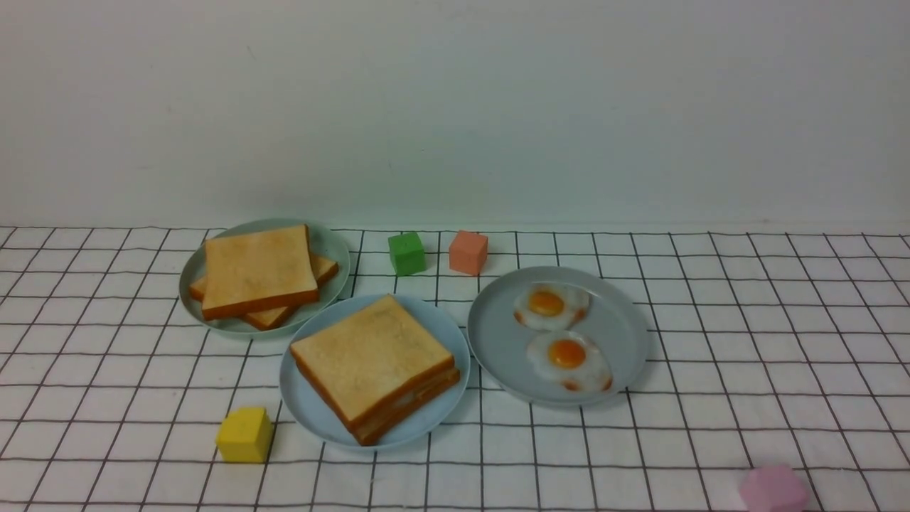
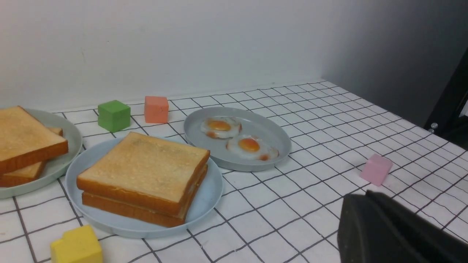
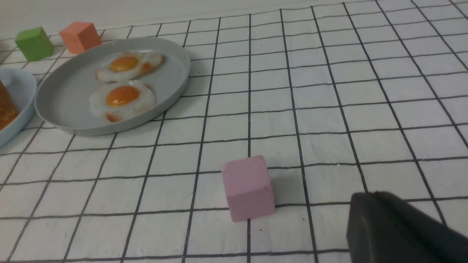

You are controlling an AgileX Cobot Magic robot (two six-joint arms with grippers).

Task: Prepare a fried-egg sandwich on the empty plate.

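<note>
The fried-egg sandwich (image 1: 370,355) lies on the light sky-blue plate (image 1: 306,402) in the middle of the checked cloth: two toast slices stacked, with a pale strip showing between them. The left wrist view has the sandwich (image 2: 146,168) and its plate (image 2: 206,195) close by on one side. Neither arm shows in the front view. My left gripper (image 2: 360,194) is shut and holds nothing, hovering over bare cloth near the pink cube (image 2: 376,170). My right gripper (image 3: 367,193) is also shut and empty, beside the pink cube (image 3: 248,188).
A grey-green plate (image 1: 335,250) at back left holds a plain toast stack (image 1: 256,274). A grey-blue plate (image 1: 498,338) on the right holds two fried eggs (image 1: 567,355). Green (image 1: 407,252), salmon (image 1: 468,251), yellow (image 1: 244,434) and pink (image 1: 773,489) cubes stand about. A wall closes the back.
</note>
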